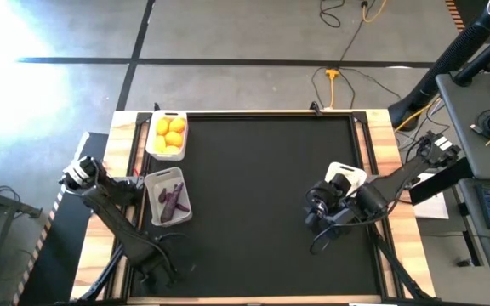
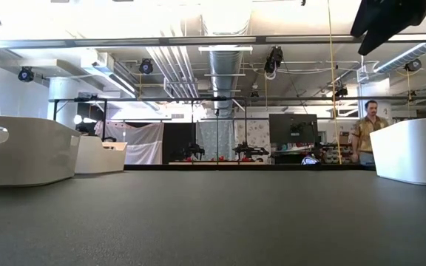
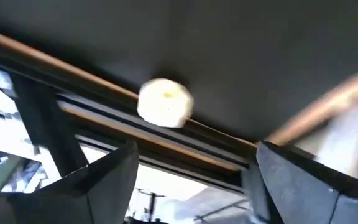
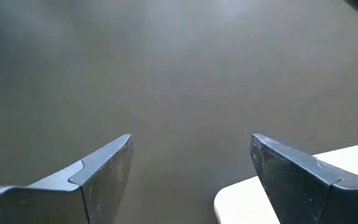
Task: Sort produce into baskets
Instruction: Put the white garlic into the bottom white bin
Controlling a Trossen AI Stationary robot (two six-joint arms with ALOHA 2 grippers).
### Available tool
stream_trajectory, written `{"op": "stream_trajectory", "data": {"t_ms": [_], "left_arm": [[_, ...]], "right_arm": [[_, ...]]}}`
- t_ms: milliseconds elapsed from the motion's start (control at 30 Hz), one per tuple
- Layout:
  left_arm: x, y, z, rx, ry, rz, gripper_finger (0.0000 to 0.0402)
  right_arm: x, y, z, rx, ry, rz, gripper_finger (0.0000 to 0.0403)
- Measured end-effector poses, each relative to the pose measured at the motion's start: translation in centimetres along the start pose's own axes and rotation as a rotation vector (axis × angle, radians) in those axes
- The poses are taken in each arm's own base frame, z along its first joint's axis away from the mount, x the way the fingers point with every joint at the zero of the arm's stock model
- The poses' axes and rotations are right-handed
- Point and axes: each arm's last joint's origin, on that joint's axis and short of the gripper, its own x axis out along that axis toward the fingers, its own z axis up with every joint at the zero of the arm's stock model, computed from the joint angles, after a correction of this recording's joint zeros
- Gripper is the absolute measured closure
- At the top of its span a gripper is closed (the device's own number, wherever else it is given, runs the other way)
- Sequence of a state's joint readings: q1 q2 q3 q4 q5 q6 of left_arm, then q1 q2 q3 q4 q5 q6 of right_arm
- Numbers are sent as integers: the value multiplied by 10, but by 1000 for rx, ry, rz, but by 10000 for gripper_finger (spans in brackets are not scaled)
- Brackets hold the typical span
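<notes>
A white garlic bulb [image 3: 165,102] lies at the edge of the black mat, beside the wooden rail; the left arm hides it in the high view. My left gripper [image 3: 191,180] [image 1: 136,189] hovers open above it, fingers apart on either side, touching nothing. One basket [image 1: 167,136] holds yellow-orange citrus fruits. A second basket [image 1: 168,197] holds dark purple eggplants. My right gripper [image 4: 191,168] [image 1: 317,212] stands open over bare mat, beside the third basket [image 1: 347,175], whose corner [image 4: 253,199] shows near one finger.
The black mat [image 1: 262,187] is framed by wooden rails. In the low view two baskets [image 2: 21,159] [image 2: 102,155] stand at the left and one [image 2: 416,151] at the right. A person [image 2: 367,129] stands in the room far behind the table.
</notes>
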State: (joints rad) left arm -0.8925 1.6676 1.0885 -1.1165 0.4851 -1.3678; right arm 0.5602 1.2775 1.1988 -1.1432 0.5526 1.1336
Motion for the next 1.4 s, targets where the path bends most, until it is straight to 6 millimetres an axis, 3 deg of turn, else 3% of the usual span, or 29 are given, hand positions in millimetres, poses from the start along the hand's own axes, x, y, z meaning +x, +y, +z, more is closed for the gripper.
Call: {"op": "stream_trajectory", "data": {"t_ms": [433,600,1033,1200,1300,1400], "left_arm": [[41,25,16,94,55,45,99],[53,34,20,121,70,57,119],[56,23,23,252,36,-58,275],[34,2,16,289,14,-136,314],[4,-23,6,391,-63,-237,316],[-32,-42,1,487,-284,-291,314]], "right_arm": [[-2,-4,5,57,-4,1,91],[-2,-4,5,71,-4,2,100],[-2,-4,5,60,2,5,115],[-2,-4,5,47,3,4,120],[-2,-4,5,34,3,4,122],[-1,-4,7,21,0,5,121]]}}
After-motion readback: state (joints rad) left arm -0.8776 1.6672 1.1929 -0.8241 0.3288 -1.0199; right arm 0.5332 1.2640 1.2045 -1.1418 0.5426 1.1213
